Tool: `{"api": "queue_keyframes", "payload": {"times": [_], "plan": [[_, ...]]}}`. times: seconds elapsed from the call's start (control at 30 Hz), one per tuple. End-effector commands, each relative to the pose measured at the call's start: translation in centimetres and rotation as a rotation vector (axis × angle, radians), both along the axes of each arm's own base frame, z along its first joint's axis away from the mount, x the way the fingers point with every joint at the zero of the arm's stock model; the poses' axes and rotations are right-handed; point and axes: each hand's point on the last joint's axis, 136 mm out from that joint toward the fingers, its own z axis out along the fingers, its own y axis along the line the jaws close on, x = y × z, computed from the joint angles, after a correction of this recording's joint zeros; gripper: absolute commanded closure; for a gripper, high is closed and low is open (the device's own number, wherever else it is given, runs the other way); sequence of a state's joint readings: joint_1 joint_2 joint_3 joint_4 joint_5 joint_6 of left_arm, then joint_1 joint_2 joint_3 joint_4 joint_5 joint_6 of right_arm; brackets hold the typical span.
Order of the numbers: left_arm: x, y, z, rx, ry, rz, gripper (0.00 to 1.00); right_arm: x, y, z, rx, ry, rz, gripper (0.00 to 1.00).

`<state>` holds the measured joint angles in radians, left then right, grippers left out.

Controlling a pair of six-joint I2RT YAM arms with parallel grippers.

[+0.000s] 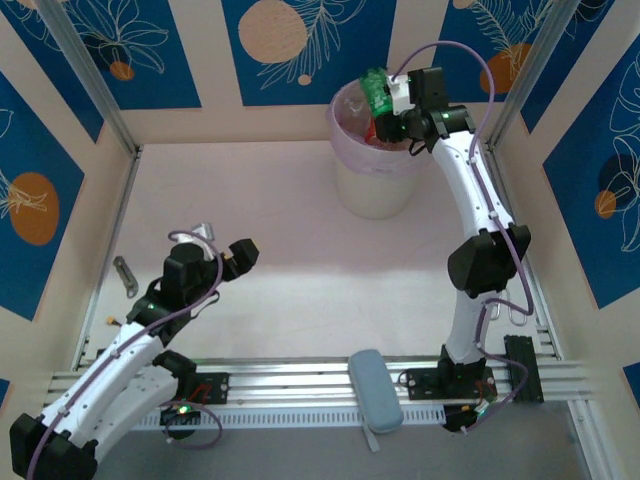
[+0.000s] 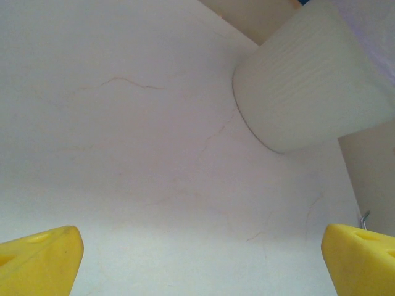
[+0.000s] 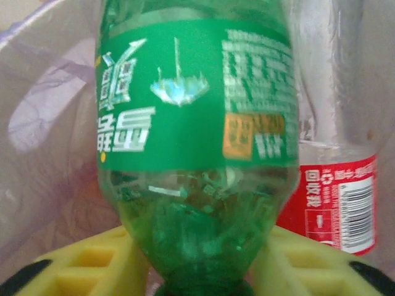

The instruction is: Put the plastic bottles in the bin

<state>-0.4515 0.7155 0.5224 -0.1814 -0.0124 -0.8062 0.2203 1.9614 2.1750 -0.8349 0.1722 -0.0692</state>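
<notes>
right claw (image 3: 197, 271) is clamped on 1 green translucent plastic bottle (image 3: 194, 123) with a green label. 2 yellow fingers (image 3: 92, 265) press on either side of its tapered end, and the rest of the bottle sticks out ahead of the claw. Claw and bottle are over the mouth of 1 round white bin (image 1: 372, 190), which is lined with 1 translucent pale lilac bag (image 3: 43, 123). In the wrist view the bag film sits behind and to the left of the bottle. Just past the green bottle, off to the claw's right, is 1 clear plastic bottle (image 3: 336, 203) with a red label and barcode, lying against the bag. The top view shows something red inside the bin below the claw, but I can't count bottles from there. left claw (image 2: 199, 259) is spread wide, its 2 yellow fingertips at opposite edges of its wrist view, hovering over the pale tabletop (image 2: 123, 154). The bin stands on the tabletop well ahead of this claw and to its right. Behind the claws at the front rail: 1 grey-blue oblong pad (image 1: 375, 388) lying between the 2 arm bases. 1 small metal bracket (image 1: 125, 276) is at the tabletop edge, to the left claw's left.
</notes>
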Motion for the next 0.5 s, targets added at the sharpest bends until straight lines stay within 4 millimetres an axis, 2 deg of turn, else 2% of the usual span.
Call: {"api": "queue_keyframes", "payload": {"times": [0.0,0.07,0.17,0.33,0.47], "plan": [[0.2,0.2,0.0,-0.004,0.003,0.011,0.01,-0.5,0.2,1.1,0.012,-0.003,0.014,0.39],[0.4,0.2,0.2,0.004,-0.003,0.013,0.02,-0.8,-0.1,1.9,0.006,-0.023,0.003,0.33],[0.7,0.2,0.3,0.016,-0.004,0.012,0.02,-1.3,-0.8,4.0,0.002,-0.071,-0.016,0.27],[1.4,-0.5,0.0,0.012,0.001,-0.001,0.02,-1.5,-0.8,6.9,0.053,-0.141,-0.010,0.27],[1.9,-1.1,-0.2,-0.004,0.009,-0.017,0.02,-0.3,0.7,7.0,0.123,-0.151,0.018,0.32]]}}
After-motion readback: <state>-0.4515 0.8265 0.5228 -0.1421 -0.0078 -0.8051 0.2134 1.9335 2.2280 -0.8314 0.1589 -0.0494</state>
